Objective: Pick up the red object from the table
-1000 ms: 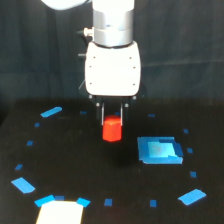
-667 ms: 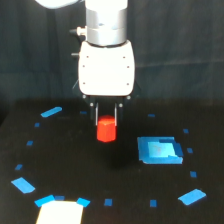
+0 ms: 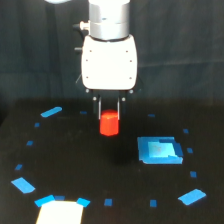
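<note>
The red object (image 3: pixel 109 125) is a small bright red-orange cylinder. It hangs between the fingers of my gripper (image 3: pixel 109 119), clearly above the black table (image 3: pixel 75 170). The gripper is shut on it, with the two dark fingers (image 3: pixel 98 107) pressing its sides. The white gripper body fills the upper middle of the exterior view. The cylinder's top part is partly hidden between the fingers.
A larger blue square (image 3: pixel 160 150) lies on the table to the exterior view's right of the cylinder. Small blue tape marks ring the table. A blue patch (image 3: pixel 51 111) lies at the left, and a white sheet (image 3: pixel 60 212) sits at the front edge.
The gripper has risen with the red object in it and has shifted slightly toward the exterior view's left. The object is farther above the table than before.
</note>
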{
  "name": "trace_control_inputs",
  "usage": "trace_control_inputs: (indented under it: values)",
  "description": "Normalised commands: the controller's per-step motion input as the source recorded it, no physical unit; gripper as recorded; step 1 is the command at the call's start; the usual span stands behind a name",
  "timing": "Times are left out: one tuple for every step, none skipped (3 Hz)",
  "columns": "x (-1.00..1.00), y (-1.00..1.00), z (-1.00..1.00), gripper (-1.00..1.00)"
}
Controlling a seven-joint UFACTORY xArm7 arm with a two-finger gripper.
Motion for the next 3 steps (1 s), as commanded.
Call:
trace_control_inputs:
  values:
    - [-0.02,0.05,-0.28,-1.00]
    - [-0.13,0.20,-0.59,-0.92]
    - [0.13,0.08,-0.13,-1.00]
